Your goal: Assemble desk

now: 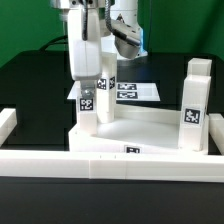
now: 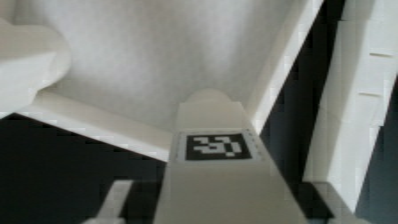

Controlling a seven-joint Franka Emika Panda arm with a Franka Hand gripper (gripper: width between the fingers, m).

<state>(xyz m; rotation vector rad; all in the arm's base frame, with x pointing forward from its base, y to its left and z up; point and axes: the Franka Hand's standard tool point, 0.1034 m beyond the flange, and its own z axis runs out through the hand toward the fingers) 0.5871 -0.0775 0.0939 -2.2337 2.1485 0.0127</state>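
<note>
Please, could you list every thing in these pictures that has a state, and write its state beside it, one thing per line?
Claw: shut on a leg.
Held leg: upright, lower end at the tabletop's corner on the exterior view's left; whether it is seated cannot be told.
Second leg: standing upright at the tabletop's corner on the exterior view's right, free of the claw.
Tabletop: lying flat a little way from the barrier wall.
Marker board: lying flat behind the tabletop.

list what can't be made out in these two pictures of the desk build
- Exterior view: the near edge of the tabletop is hidden by the barrier wall.
- Exterior view: the arm's top is cut off by the frame edge.
- Wrist view: the held leg covers the socket below it.
- Exterior view: tag patterns are too small or blurred to read.
</note>
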